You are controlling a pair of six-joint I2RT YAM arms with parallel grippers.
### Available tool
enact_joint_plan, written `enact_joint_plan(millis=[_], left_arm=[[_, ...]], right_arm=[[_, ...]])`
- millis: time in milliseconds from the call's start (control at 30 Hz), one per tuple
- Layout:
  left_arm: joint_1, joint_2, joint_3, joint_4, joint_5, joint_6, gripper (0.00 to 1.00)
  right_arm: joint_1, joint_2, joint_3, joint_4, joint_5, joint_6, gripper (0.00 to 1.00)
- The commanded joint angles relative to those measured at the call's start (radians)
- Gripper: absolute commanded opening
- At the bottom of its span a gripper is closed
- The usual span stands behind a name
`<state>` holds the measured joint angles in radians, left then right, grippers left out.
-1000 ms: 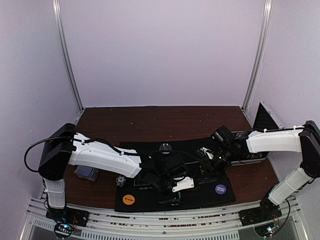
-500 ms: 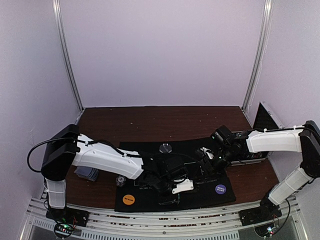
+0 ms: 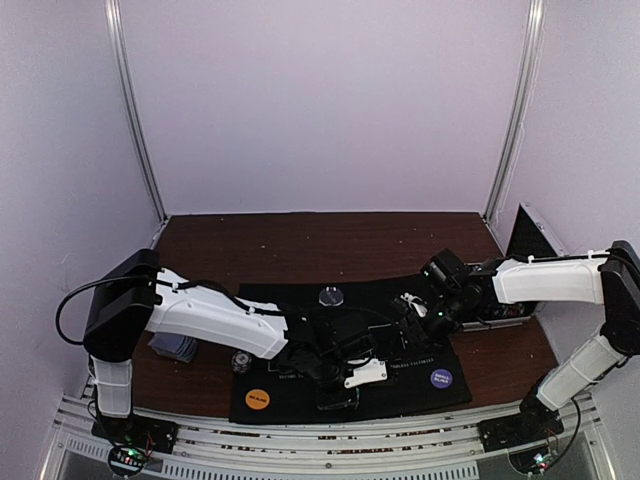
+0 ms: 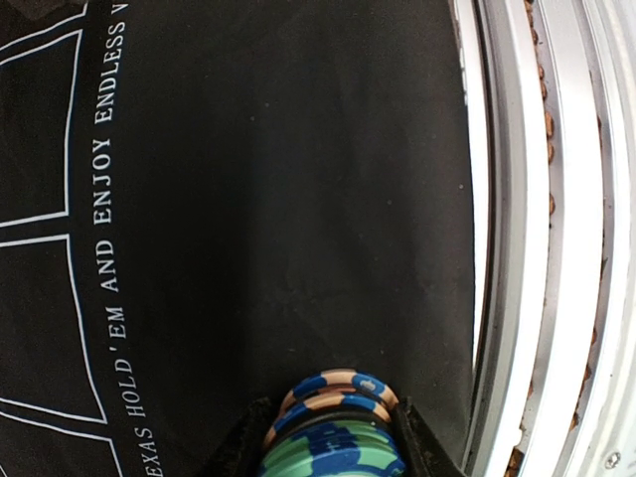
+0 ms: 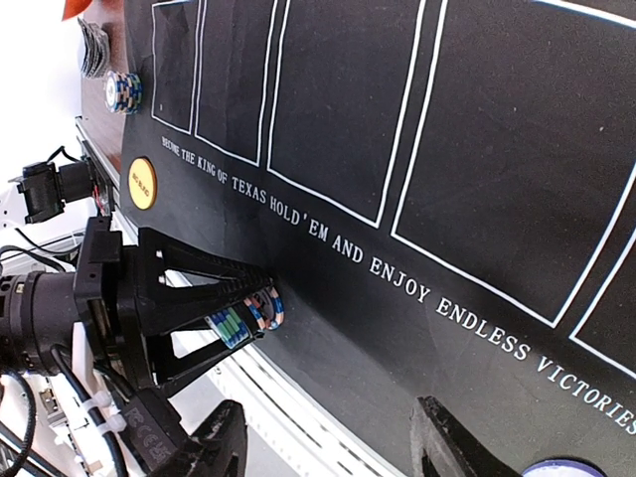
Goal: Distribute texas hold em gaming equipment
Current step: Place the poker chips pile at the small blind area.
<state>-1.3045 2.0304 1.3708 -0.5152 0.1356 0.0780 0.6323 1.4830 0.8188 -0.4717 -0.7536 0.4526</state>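
My left gripper (image 4: 333,442) is shut on a small stack of striped chips (image 4: 335,422), blue-tan on the end and green-blue behind, held low over the near edge of the black mat (image 4: 248,199). In the top view it sits at the mat's front middle (image 3: 343,398). The right wrist view shows the held chips (image 5: 250,313) too. My right gripper (image 5: 333,447) is open and empty above the mat's right half (image 3: 412,312). An orange disc (image 3: 258,399), a purple disc (image 3: 440,378), a clear dealer disc (image 3: 330,296) and another chip stack (image 3: 241,360) lie on the mat.
Blue-grey cards (image 3: 172,347) lie on the wooden table left of the mat. The silver case (image 3: 505,312) stands open at the right, under my right arm. A metal rail (image 4: 537,238) runs along the mat's near edge.
My left gripper has shifted slightly toward the mat's near edge with the chips in it. My right gripper has stayed where it was.
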Motion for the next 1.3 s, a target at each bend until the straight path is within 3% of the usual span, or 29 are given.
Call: enact_joint_plan(millis=[0,567,967,1033,1200,1267], left_arm=[[-0.007,0.010,0.015,0.012,0.012,0.023,0.40],[-0.007,-0.038,0.047,0.019,0.009,0.026,0.68],[0.033,-0.314,-0.007,0.001,0.002,-0.046,0.85],[0.079,-0.387,-0.043,-0.028,0.015,-0.094,0.86],[0.271,-0.560,-0.161,-0.080,-0.012,-0.231,0.92],[0.326,-0.621,-0.204,-0.095,-0.060,-0.253,0.95]], right_arm=[[-0.005,0.001,0.037,-0.034,0.023,-0.018,0.59],[-0.005,-0.011,0.075,-0.071,0.060,-0.024,0.59],[0.016,-0.086,0.196,-0.176,0.396,0.024,0.67],[0.062,-0.084,0.222,-0.192,0.471,0.055,0.71],[0.253,-0.042,0.302,-0.246,0.686,0.162,0.99],[0.346,-0.011,0.326,-0.245,0.734,0.220,1.00]])
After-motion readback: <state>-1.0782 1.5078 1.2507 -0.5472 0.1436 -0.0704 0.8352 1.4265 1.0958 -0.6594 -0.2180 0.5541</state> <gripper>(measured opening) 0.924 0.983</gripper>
